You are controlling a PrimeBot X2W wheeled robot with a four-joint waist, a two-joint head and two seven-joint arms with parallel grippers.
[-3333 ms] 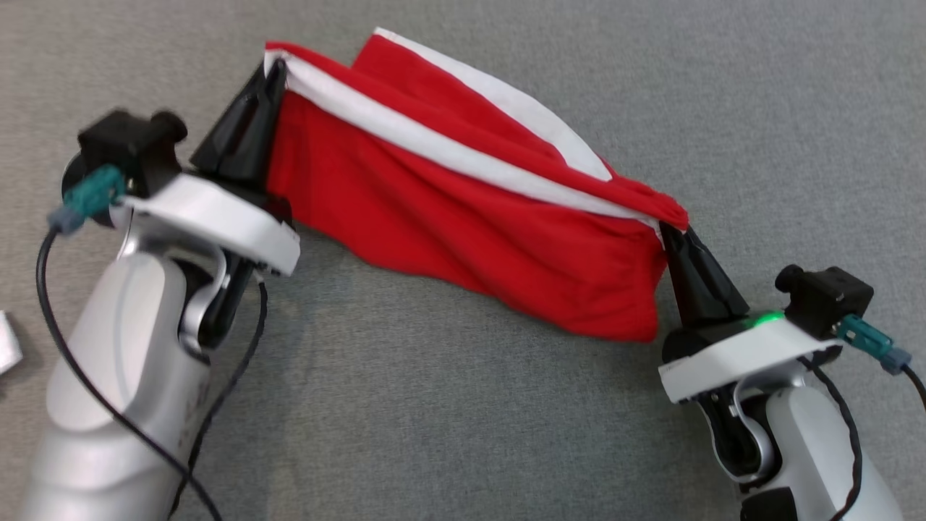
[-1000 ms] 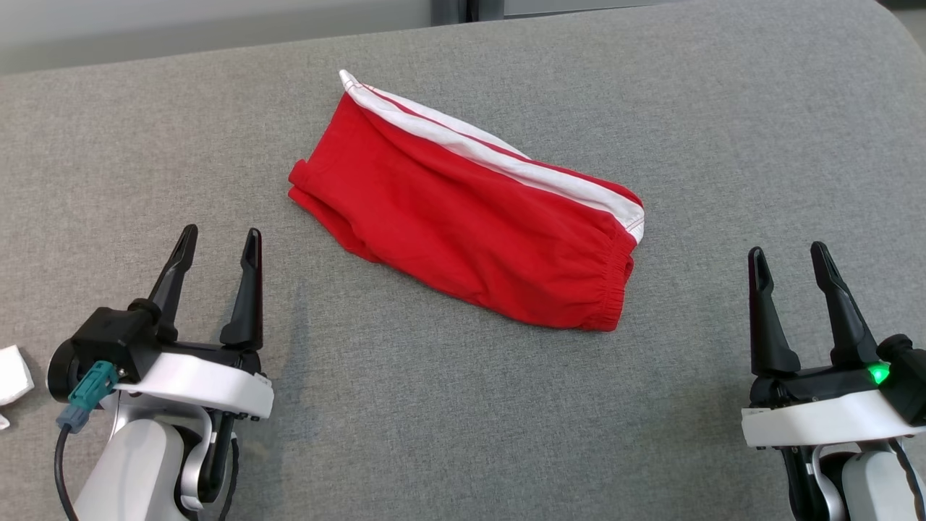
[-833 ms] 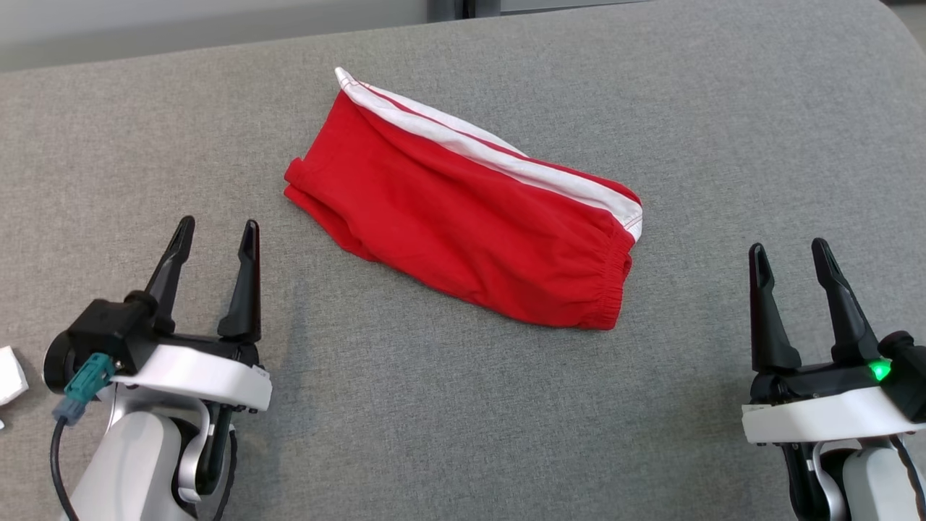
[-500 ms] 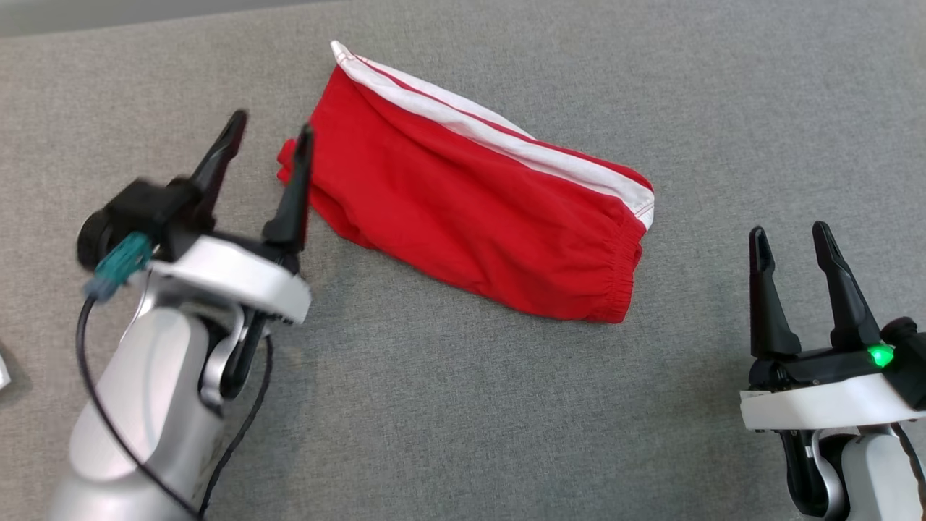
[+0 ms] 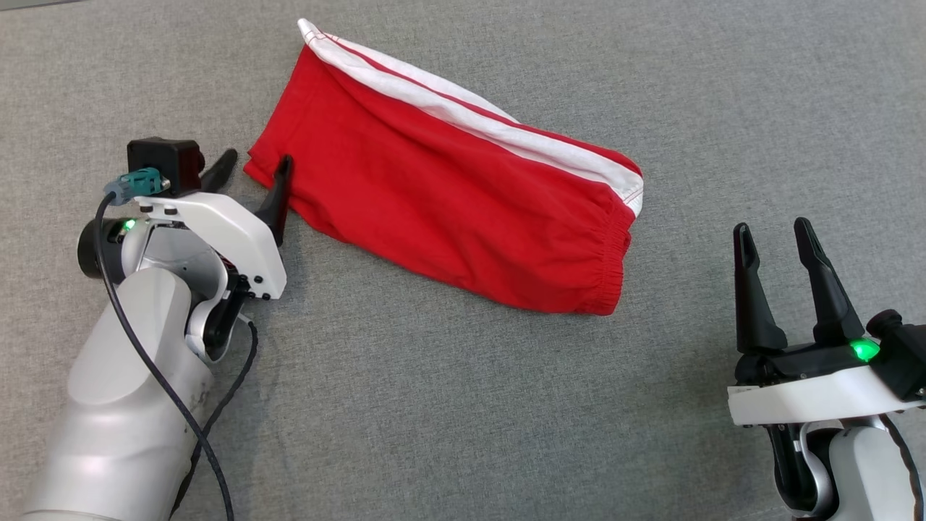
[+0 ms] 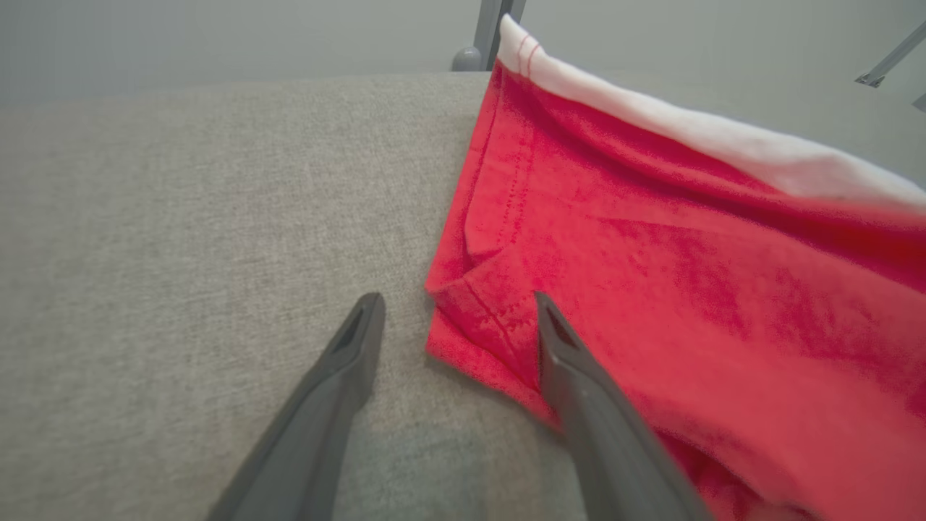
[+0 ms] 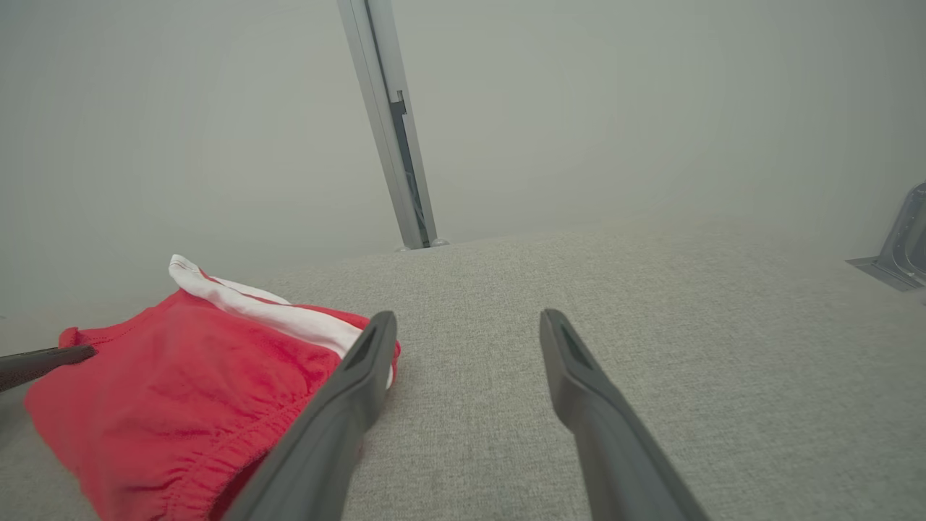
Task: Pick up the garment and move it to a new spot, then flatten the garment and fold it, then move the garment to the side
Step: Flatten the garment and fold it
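Head view: soft, light-looking red garment (image 5: 448, 195) across the upper middle of the grey fabric surface (image 5: 434, 405); left pincer (image 5: 257, 157) open astride its hem corner (image 5: 259, 168) at left, right pincer (image 5: 772, 226) open, well apart at lower right. Left wrist view: doubled hem corner (image 6: 477, 311) at centre, likely the firmest hold on limp cloth. Right wrist view: elastic waistband end (image 7: 210, 463) at lower left, a probable second grip.
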